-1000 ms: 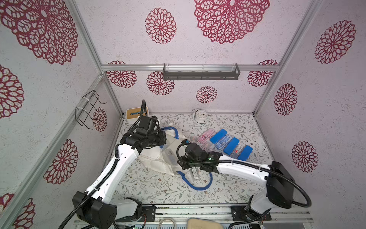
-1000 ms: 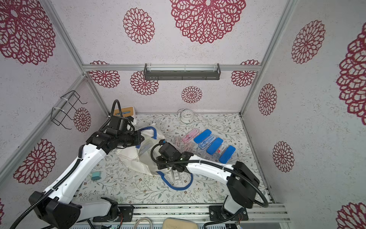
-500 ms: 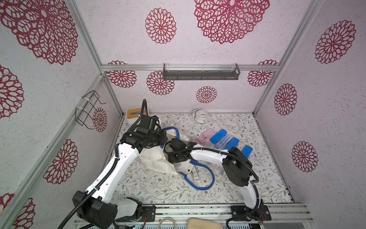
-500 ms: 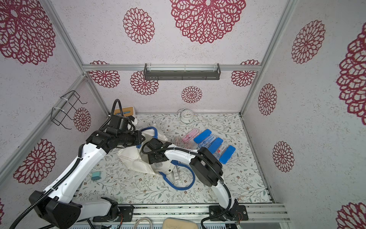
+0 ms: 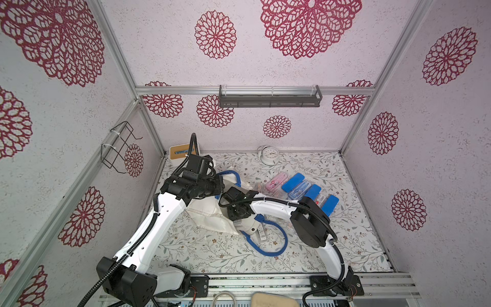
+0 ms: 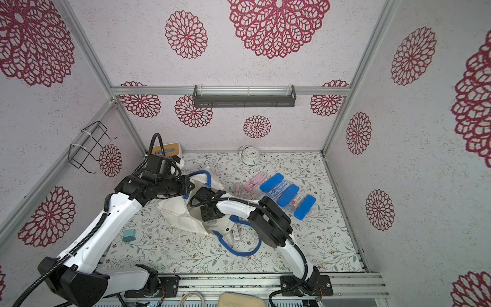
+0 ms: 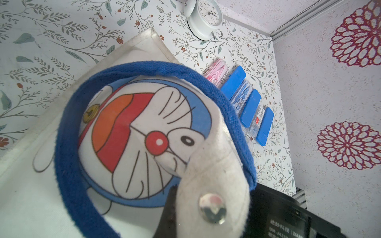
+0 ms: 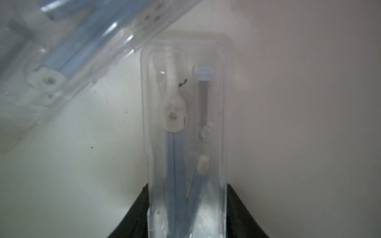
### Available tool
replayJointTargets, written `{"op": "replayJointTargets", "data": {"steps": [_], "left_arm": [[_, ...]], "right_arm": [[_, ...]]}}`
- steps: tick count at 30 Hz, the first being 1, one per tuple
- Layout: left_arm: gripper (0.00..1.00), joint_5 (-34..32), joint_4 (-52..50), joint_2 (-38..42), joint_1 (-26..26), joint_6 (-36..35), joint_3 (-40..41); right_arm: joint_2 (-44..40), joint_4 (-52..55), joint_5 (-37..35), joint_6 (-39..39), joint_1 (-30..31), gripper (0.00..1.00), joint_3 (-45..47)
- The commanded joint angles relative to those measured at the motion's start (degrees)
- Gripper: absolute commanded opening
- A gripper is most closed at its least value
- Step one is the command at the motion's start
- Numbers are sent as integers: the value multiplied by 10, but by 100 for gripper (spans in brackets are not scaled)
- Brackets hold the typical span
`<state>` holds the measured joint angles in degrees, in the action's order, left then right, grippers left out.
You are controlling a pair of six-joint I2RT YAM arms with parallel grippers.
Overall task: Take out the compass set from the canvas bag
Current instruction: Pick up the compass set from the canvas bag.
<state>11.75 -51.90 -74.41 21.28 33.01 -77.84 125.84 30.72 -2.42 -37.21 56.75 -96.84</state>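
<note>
Two claws share this job. My right claw [image 8: 186,197], reached down inside the canvas bag [image 5: 206,216], grasps the compass set [image 8: 183,115] by its long sides, one black finger against each. My left claw [image 5: 221,186] is clenched on the bag's rim beside the snap button [image 7: 212,208], holding the mouth up off the counter [image 5: 212,255]. To do this well, I judge, I should draw the case straight back along its length, grip firm and mouth held wide, so that the second clear case [image 8: 61,51], slanted at its far corner, is not dragged along. The set is a slim, clear, round-cornered plastic box. Through it show a blue-legged compass with a white hinge and a short grey piece with a pale cap.
</note>
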Motion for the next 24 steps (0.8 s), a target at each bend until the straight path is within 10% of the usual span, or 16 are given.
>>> {"op": "replayJointTargets", "data": {"steps": [1,14,24], "left_arm": [[0,2,17,27,2,3,-5],[0,-31,-2,2,-46,23,-9],[0,105,20,-21,-192,18,19]], "right_arm": [[-31,18,-27,-7,-2,35,33],[-342,-47,54,22,-5,25,171],[-591,-55,83,16,-103,27,310]]}}
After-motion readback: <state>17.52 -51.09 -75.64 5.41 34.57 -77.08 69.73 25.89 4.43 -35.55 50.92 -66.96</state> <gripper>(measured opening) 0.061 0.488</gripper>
